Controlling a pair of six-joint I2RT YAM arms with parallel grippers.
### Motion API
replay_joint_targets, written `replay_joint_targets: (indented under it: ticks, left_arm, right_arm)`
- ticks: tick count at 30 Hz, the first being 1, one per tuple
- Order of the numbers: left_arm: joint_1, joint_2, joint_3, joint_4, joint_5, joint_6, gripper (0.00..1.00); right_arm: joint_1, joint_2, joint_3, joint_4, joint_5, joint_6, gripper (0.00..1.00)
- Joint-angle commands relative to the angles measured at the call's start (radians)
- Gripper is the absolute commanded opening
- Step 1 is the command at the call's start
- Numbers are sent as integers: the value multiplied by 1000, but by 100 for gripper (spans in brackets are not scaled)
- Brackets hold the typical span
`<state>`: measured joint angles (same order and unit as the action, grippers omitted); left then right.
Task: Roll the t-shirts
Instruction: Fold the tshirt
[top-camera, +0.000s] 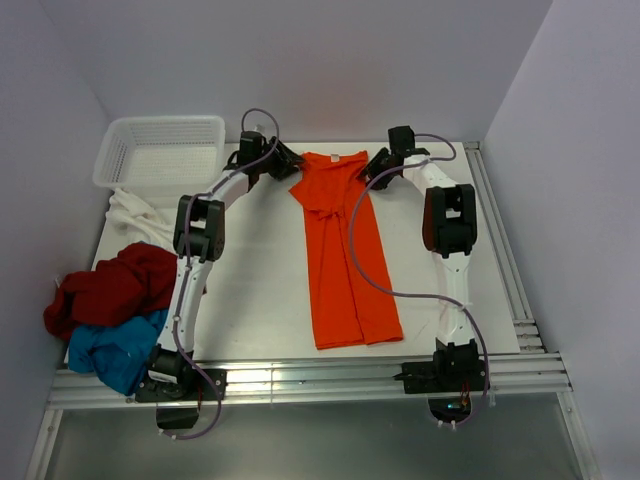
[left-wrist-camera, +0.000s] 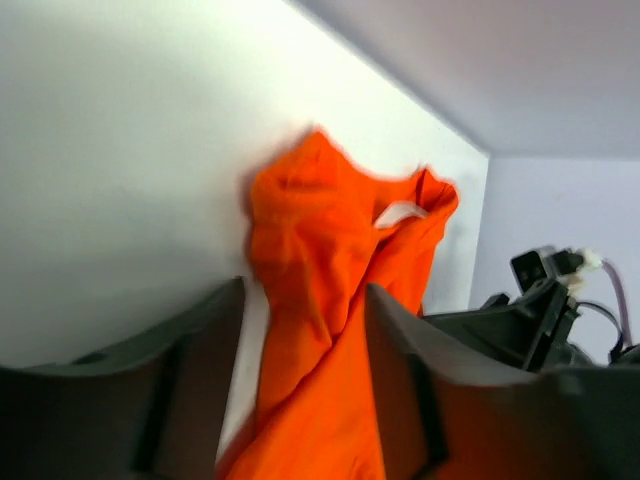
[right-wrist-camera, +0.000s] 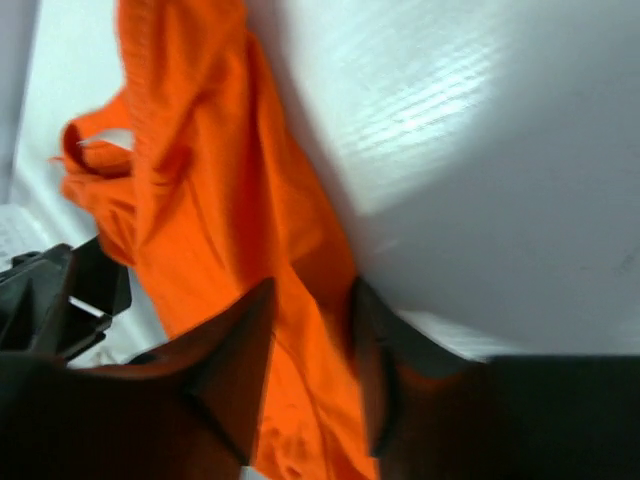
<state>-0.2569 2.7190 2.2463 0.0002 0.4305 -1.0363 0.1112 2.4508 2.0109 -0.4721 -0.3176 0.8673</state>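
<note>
An orange t-shirt (top-camera: 340, 250) lies folded into a long strip down the middle of the table, with its collar at the far end. My left gripper (top-camera: 292, 165) is at the strip's far left corner. In the left wrist view its fingers stand apart (left-wrist-camera: 305, 300) over the orange cloth (left-wrist-camera: 330, 230). My right gripper (top-camera: 375, 165) is at the far right corner, open (right-wrist-camera: 312, 300), with the orange cloth (right-wrist-camera: 200, 180) showing between its fingers. Dark red (top-camera: 110, 290), blue (top-camera: 115, 350) and white (top-camera: 135, 212) t-shirts are heaped at the left.
A white mesh basket (top-camera: 160, 150) stands at the far left corner. The table's metal rails run along the right edge (top-camera: 505, 260) and the near edge. Walls close in behind and on both sides.
</note>
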Motion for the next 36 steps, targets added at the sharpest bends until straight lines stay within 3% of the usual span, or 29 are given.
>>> replay_joint_targets:
  ticks: [1,2,5,10,18,24,28,33,36]
  left_arm:
    - [41,-20,44,-9,-12,37,59]
    - [47,-39,42,-28,-10,53,62]
    - [54,-142,3,-80,-38,122,73]
    - [58,-378,-141,-144,-91,219,79]
    - [-7,-886,-631,-256,-211,314,82]
    - [-230,-1250,-1051,-327,-337,227,82]
    - [-399,-1421,-1230,-380,-421,127,81]
    - [-551,-1578,-1409,-420,-469,-17,78]
    - [-663,-1595,-1482,-419,-493,-100,77]
  right_arm:
    - [-8,27,67,-5,18,13,50]
    - [-10,17,80,-19,23,6,58]
    - [-24,-47,65,-23,14,-8,63]
    - [-47,-252,-59,-37,37,-66,64]
    - [-47,-757,-564,-94,75,-188,63]
    - [-47,-1133,-1010,-206,78,-232,53]
    - [-45,-1354,-1208,-281,81,-266,52]
    - [-39,-1585,-1365,-385,63,-242,52]
    - [102,-1632,-1370,-439,159,-134,53]
